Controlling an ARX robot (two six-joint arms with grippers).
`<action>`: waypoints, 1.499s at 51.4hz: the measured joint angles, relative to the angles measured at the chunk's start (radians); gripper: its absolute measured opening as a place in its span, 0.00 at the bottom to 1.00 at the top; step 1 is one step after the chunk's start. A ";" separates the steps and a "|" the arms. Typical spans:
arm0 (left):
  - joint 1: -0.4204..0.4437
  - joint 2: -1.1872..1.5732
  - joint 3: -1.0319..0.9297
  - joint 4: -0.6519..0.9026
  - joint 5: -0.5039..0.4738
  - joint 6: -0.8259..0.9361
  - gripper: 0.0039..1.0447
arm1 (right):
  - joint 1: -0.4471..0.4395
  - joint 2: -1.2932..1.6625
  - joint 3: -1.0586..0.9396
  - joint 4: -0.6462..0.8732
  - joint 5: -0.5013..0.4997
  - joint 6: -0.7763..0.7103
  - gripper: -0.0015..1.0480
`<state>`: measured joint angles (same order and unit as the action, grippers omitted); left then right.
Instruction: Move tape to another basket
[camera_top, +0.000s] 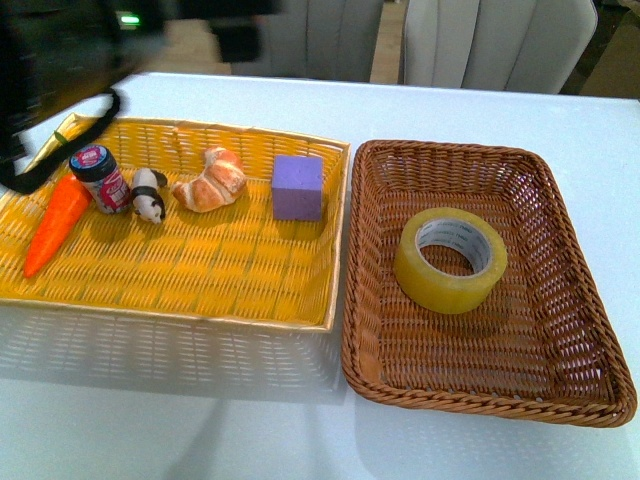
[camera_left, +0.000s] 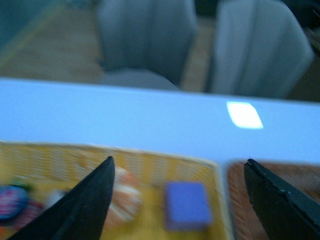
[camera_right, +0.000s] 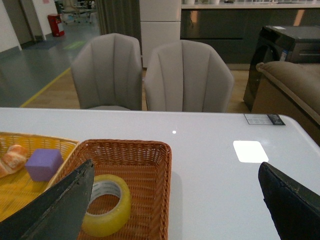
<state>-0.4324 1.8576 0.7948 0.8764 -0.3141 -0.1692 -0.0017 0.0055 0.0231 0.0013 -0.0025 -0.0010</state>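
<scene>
The tape (camera_top: 450, 260), a wide yellowish roll with a white core, lies flat in the dark brown wicker basket (camera_top: 362, 300) on the right of the table. The right wrist view also shows the tape (camera_right: 107, 215) in the basket (camera_right: 150, 195). My right gripper (camera_right: 176, 164) is open and empty, above the table beside the basket. My left gripper (camera_left: 178, 160) is open and empty, held high over the yellow tray (camera_left: 150, 165); this view is blurred. Part of the left arm (camera_top: 60, 60) shows dark at the upper left of the front view.
The shallow yellow tray (camera_top: 200, 280) on the left holds a carrot (camera_top: 55, 225), a small jar (camera_top: 100, 178), a panda figure (camera_top: 148, 200), a croissant (camera_top: 212, 180) and a purple cube (camera_top: 298, 187). Grey chairs (camera_right: 150, 75) stand behind the white table.
</scene>
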 joint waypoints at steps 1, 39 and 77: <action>0.005 -0.011 -0.024 0.037 -0.019 0.015 0.70 | 0.000 0.000 0.000 0.000 0.001 0.000 0.91; 0.326 -0.810 -0.719 0.082 0.212 0.158 0.01 | 0.000 0.000 0.000 0.000 0.003 0.000 0.91; 0.429 -1.350 -0.780 -0.376 0.314 0.159 0.01 | 0.000 0.000 0.000 0.000 0.003 0.000 0.91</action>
<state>-0.0036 0.5076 0.0147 0.5003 -0.0002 -0.0097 -0.0017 0.0055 0.0231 0.0013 0.0002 -0.0010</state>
